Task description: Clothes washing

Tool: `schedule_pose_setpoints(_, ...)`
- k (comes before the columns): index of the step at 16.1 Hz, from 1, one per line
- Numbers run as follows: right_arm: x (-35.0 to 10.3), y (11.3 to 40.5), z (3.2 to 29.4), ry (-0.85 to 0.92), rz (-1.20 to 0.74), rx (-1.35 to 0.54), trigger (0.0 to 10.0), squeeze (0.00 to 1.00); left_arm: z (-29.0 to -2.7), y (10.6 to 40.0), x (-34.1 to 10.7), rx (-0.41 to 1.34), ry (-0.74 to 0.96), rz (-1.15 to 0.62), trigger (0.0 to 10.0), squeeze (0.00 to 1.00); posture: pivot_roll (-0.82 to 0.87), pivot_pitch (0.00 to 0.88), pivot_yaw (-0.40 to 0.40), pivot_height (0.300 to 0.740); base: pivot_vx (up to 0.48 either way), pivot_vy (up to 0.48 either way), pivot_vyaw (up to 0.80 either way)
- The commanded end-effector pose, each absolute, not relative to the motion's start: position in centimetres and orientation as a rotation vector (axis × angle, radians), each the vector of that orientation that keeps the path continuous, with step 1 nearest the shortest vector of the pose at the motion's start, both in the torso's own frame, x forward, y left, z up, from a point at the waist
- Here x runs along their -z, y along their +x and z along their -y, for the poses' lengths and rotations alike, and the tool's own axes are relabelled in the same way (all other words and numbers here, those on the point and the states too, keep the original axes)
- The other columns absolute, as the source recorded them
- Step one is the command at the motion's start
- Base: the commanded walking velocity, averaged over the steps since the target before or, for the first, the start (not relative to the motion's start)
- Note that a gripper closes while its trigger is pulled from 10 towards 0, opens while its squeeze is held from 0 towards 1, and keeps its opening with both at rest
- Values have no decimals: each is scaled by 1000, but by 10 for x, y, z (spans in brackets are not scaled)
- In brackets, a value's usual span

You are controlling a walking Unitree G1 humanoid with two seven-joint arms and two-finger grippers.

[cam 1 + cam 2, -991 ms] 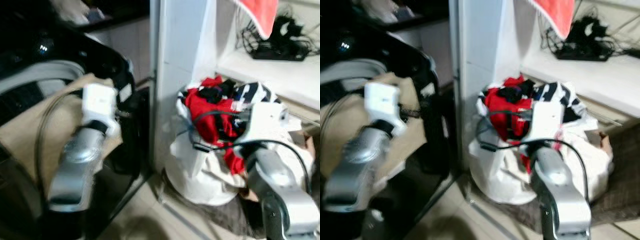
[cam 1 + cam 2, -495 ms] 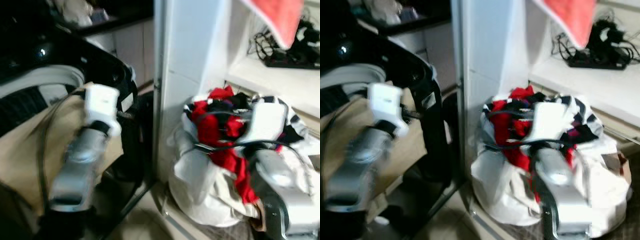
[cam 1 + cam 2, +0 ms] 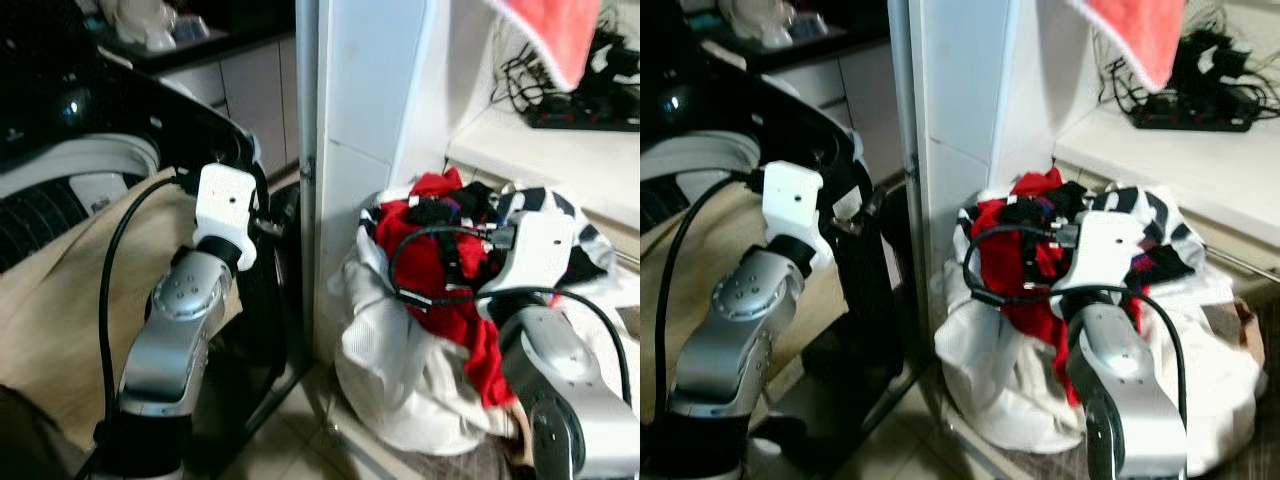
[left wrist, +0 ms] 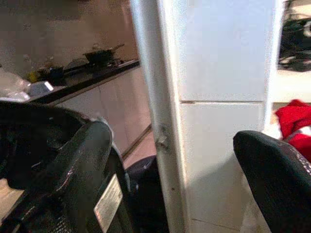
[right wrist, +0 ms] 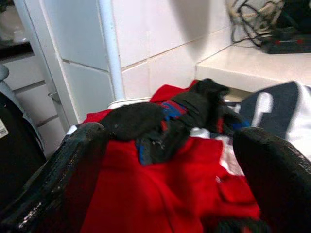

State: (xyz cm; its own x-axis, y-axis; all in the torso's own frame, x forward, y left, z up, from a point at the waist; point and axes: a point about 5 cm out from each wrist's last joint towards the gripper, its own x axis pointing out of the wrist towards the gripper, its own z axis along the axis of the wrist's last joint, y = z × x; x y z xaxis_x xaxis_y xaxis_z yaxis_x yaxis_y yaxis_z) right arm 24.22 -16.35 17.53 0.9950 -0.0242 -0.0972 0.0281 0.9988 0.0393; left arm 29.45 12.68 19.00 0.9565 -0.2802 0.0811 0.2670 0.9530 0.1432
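A white laundry bag point(image 3: 385, 350) stands on the floor against a white tiled pillar point(image 3: 360, 120). It is heaped with red clothes point(image 3: 430, 270), a black garment point(image 5: 155, 126) and a black-and-white striped piece point(image 3: 1160, 215). My right gripper point(image 5: 170, 189) hovers open just over the red clothes, its fingers point(image 5: 73, 170) spread wide with nothing between them. To the left is the black washing machine point(image 3: 225, 135) with a beige cloth point(image 3: 60, 290) draped from it. My left gripper point(image 4: 170, 199) is open and empty beside the machine's black edge point(image 4: 92, 160), facing the pillar.
A white shelf point(image 3: 560, 150) at the back right carries a power strip and tangled cables point(image 3: 585, 100). A red-orange towel point(image 3: 560, 30) hangs above it. A kitchen counter point(image 3: 170, 35) with items lies behind the machine. Tiled floor point(image 3: 290, 445) shows between machine and bag.
The camera has shifted slightly and the picture has sharpened. Both arms hold about the same posture, the right gripper still over the clothes pile.
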Motion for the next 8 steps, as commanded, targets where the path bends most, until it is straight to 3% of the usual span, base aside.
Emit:
schedule_pose_setpoints(1,-180,240,166,47,-78,36,10000,0,-125,297,-192,289,133,110,10000,0,-120,0,26,740,0,469,-481)
schedule_pose_setpoints(6,-180,241,167,51,-76,39,10000,0,-124,298,-192,287,131,110,10000,0,-117,0,19,740,0,468,-480)
schedule_pose_setpoints(8,-180,241,167,49,-75,36,10000,0,-124,298,-192,259,187,107,10000,0,-116,0,17,740,0,142,0)
